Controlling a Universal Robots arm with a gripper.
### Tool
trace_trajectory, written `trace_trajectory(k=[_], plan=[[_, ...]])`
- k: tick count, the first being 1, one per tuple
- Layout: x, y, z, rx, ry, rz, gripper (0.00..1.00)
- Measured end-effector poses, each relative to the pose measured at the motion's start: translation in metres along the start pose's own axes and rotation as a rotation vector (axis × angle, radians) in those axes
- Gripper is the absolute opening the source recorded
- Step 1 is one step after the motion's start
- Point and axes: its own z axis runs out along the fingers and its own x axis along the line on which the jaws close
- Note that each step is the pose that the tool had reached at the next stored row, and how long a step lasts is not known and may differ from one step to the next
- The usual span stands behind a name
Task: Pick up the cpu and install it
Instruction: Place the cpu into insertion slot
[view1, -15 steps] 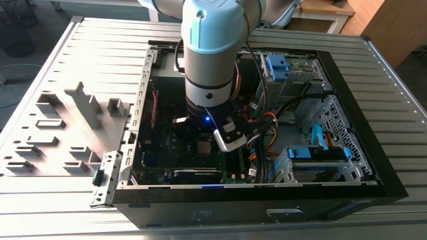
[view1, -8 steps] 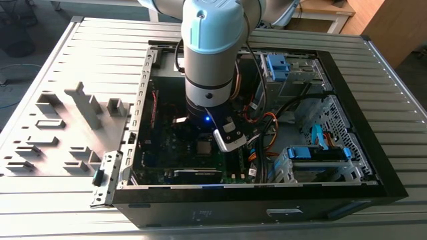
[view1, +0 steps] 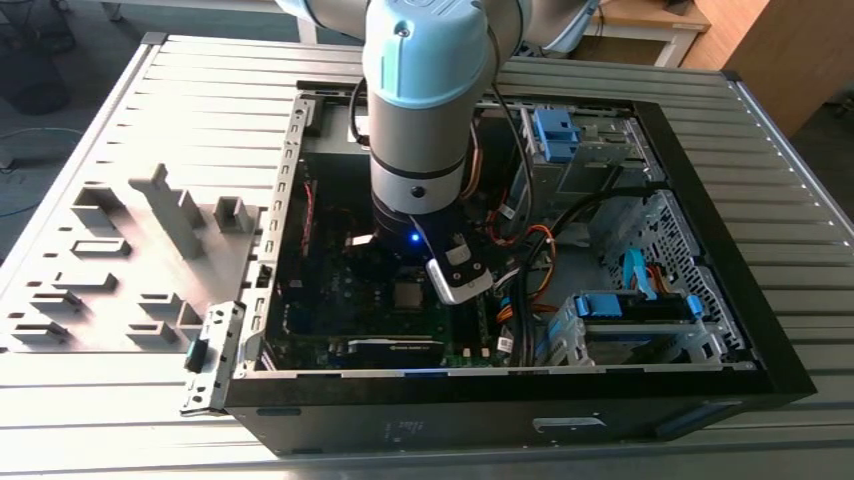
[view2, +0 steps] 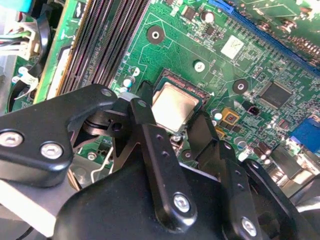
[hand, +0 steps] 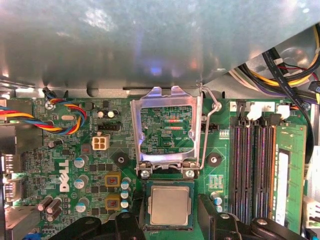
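There's the cpu (hand: 170, 206), lying flat in its socket (hand: 169, 184) on the motherboard (hand: 65, 150), silver top up, and it looks level from here. The end effector (view2: 172, 107) is open: its black fingers (hand: 207, 212) stand either side of the chip, down at the socket's edges, and I can't see them pressing on it.

Right behind, the metal load plate (hand: 165, 95) stands raised with its wire lever (hand: 207, 130) up beside it, so nothing clamps the chip. That's the worry, I'd say. If a finger is touching an edge after all, any lift or sideways drift could tip the chip or drag it across the contacts beneath, and those bend easily. A corner sitting proud would be just as bad, and I can't tell whether every corner is fully down.

Small capacitors (hand: 125, 192) crowd one side of the socket and the memory slots (hand: 250, 170) run close on the other; a wide finger could clip either.

In the exterior view, the arm (view1: 420, 100) reaches down into the open computer case (view1: 400, 430) on the slatted desk (view1: 200, 100). Orange cables (view1: 534, 237) loop near the wrist, which looks like a snag risk.
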Motion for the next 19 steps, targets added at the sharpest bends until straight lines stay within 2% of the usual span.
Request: trace_trajectory(k=[1,4,7,9,15,19], plan=[[0.0,0.0,0.0,0.0,0.0001,0.0,0.54],[-0.0001,-0.0001,0.0001,-0.0035,0.0067,0.0,0.54],[0.0,-0.0001,0.0001,-0.0038,0.0075,0.0,0.54],[-0.0001,-0.0002,0.0004,-0.0062,0.015,-0.001,0.54],[-0.0002,-0.0003,0.0003,-0.0063,0.0165,-0.001,0.54],[-0.0019,-0.0008,0.0004,-0.0062,0.0215,-0.001,0.54]])
